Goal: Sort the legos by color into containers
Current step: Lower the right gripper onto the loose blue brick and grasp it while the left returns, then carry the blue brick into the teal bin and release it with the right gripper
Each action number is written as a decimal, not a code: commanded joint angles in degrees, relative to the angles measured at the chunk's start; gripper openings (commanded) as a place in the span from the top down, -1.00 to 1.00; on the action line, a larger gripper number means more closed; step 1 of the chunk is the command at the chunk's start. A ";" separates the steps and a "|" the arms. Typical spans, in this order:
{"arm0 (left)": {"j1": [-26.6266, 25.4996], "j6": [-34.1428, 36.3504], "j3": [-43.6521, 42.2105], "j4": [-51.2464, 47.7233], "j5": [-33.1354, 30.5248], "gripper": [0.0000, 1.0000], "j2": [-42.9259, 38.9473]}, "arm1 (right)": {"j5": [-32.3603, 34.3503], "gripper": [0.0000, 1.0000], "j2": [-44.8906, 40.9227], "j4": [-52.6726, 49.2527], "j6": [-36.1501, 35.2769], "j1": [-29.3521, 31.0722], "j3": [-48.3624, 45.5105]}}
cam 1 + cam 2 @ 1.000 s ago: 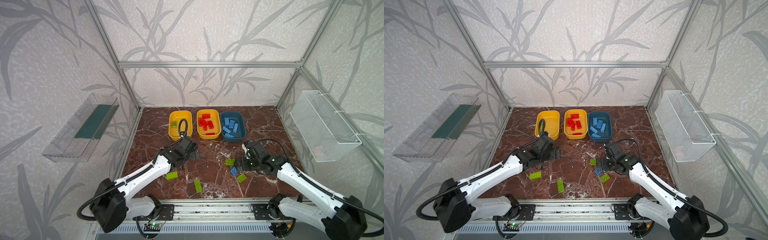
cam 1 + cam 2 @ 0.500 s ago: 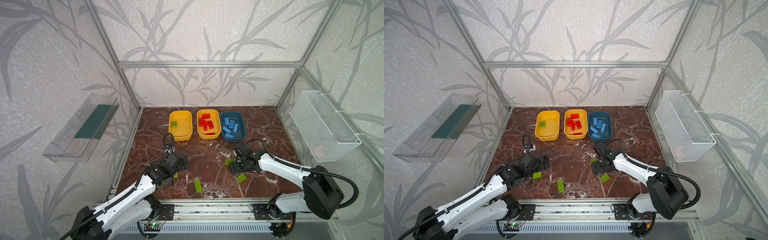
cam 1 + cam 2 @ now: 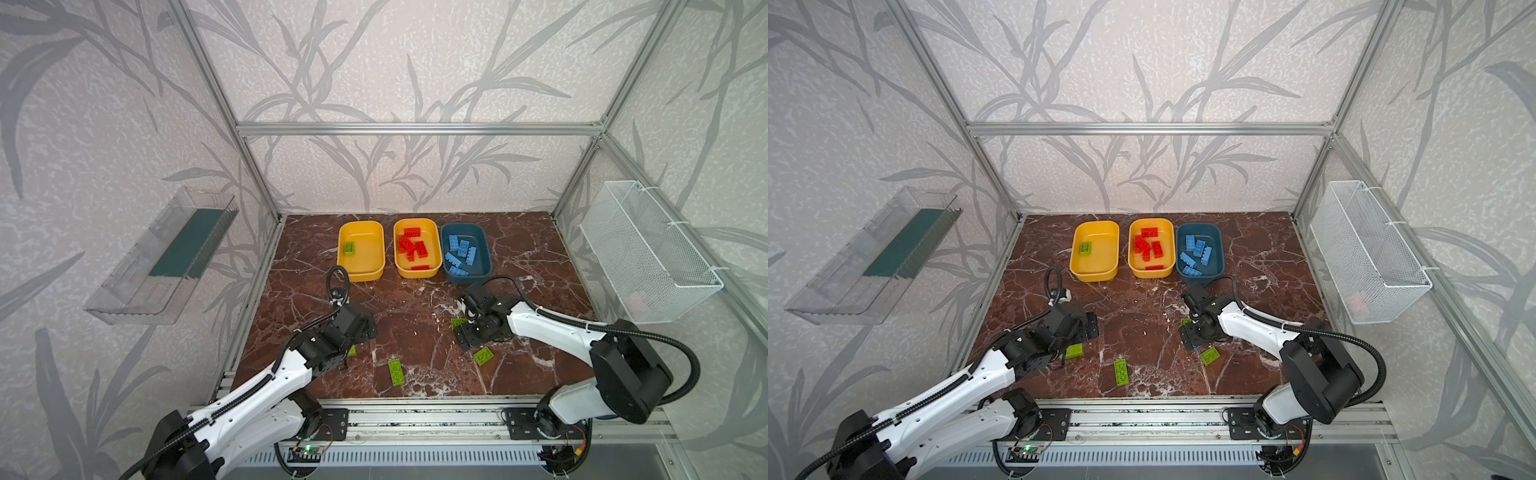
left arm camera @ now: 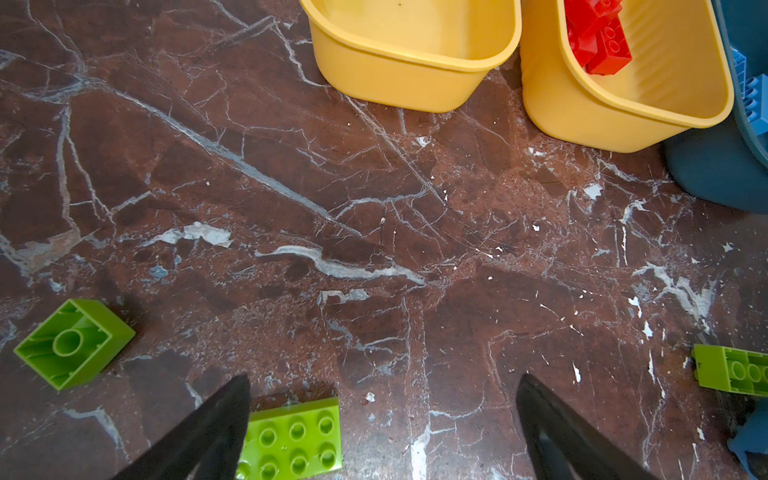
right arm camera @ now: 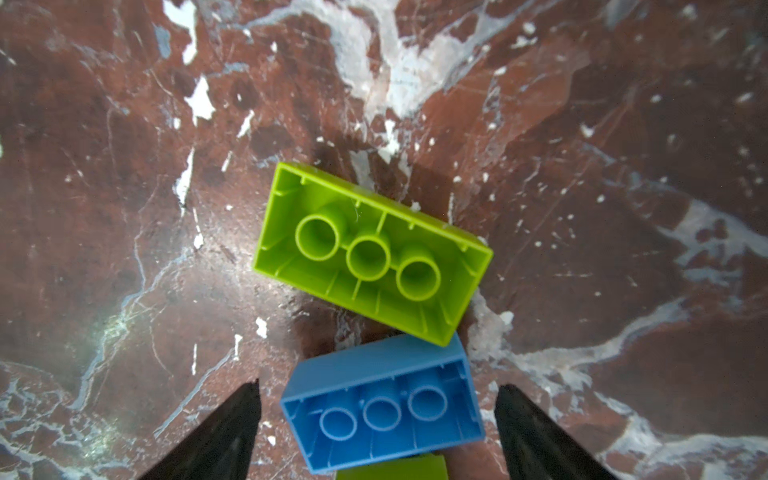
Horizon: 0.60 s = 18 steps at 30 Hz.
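Observation:
Three containers stand in a row at the back: a yellow tub (image 3: 360, 268) with one green lego (image 3: 349, 248), a yellow tub (image 3: 417, 271) with red legos (image 3: 411, 245), and a teal tub (image 3: 467, 274) with blue legos (image 3: 461, 251). My right gripper (image 5: 376, 384) is open, its fingers on either side of an upside-down blue lego (image 5: 382, 405) and clear of it. An upside-down green lego (image 5: 372, 253) touches that blue one. My left gripper (image 4: 384, 378) is open low over the table, with a green lego (image 4: 293, 440) beside one finger.
More green legos lie loose on the marble table: one long (image 3: 395, 372), one near the right arm (image 3: 483, 356), one beside the right wrist (image 3: 457, 322), and an upside-down square one (image 4: 72, 343). A clear wall tray (image 3: 166, 257) and a wire basket (image 3: 648, 253) hang on the side walls.
My left gripper drew back from the left yellow tub to the front, leaving a green lego in it. My right gripper moved over the blue lego and its fingers narrowed.

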 commanded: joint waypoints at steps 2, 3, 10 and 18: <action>0.28 -1.01 -1.05 0.61 -1.57 -0.98 0.60 | -0.52 -0.57 2.29 0.50 -0.81 1.56 1.90; 0.28 -0.99 -1.05 0.68 -1.48 -0.98 0.87 | -0.28 -0.51 2.93 0.46 -0.72 1.93 2.14; 0.44 -0.62 -0.35 0.52 -1.45 -0.98 2.21 | 2.20 -0.14 5.16 -2.65 0.64 3.41 4.15; 0.81 0.53 2.05 -0.04 -1.11 -0.98 2.98 | 2.86 -0.01 -2.28 -10.17 3.40 3.46 9.62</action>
